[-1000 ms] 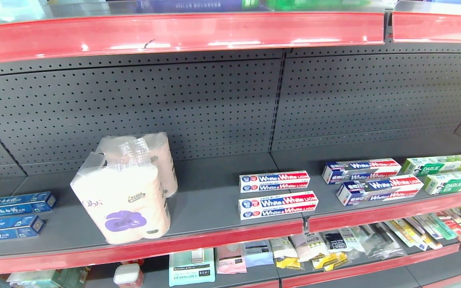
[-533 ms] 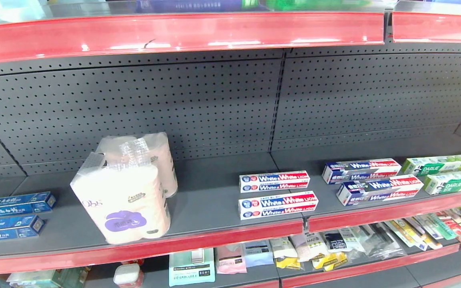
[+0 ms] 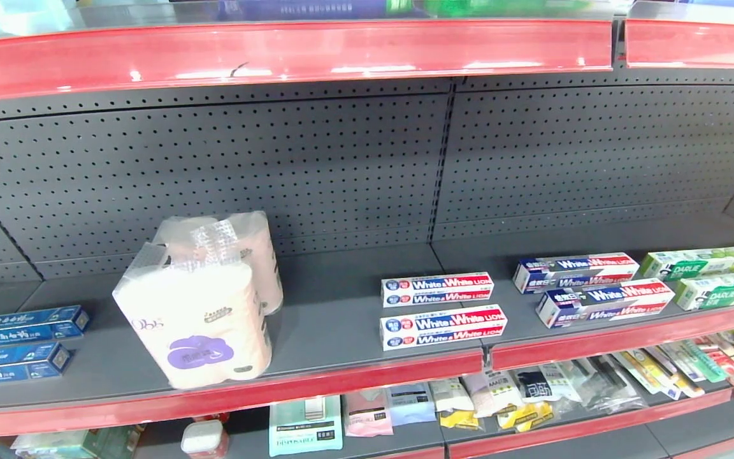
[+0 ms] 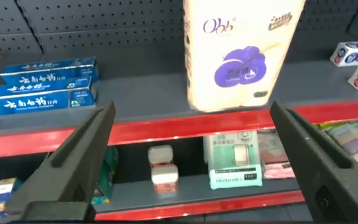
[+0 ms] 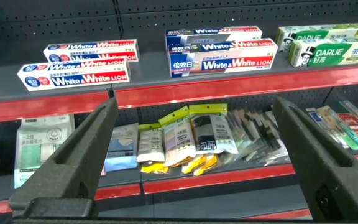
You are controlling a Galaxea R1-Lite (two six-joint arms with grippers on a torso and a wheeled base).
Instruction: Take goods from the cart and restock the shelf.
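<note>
From the head camera, the grey shelf (image 3: pixel 341 299) carries a toilet paper pack (image 3: pixel 198 319) standing upright near its front lip. Two blue boxes (image 3: pixel 23 325) lie flat to one side of the pack. Red-and-white toothpaste boxes (image 3: pixel 440 309) lie flat to its other side, with green boxes (image 3: pixel 698 262) beyond them. At the left wrist, the left claw (image 4: pixel 191 109) has its two dark fingers (image 4: pixel 86 149) spread wide apart with nothing between them. The toilet paper pack (image 4: pixel 241 56) stands on the shelf (image 4: pixel 135 99) straight ahead of the claw, well beyond the fingertips and apart from them. The blue boxes (image 4: pixel 42 87) sit ahead of it too, off past one finger. On the tier below, also ahead of the claw, are small jars (image 4: pixel 161 168) and a pale green packet (image 4: pixel 235 162). At the right wrist, the right claw (image 5: pixel 196 102) is likewise spread wide and empty. The red-and-white toothpaste boxes (image 5: pixel 79 62) lie on the shelf (image 5: pixel 166 84) ahead of it, and the green boxes (image 5: pixel 328 43) lie past one finger. Flat packets (image 5: pixel 179 140) on the lower tier show through the gap between its fingers (image 5: pixel 79 155).
</note>
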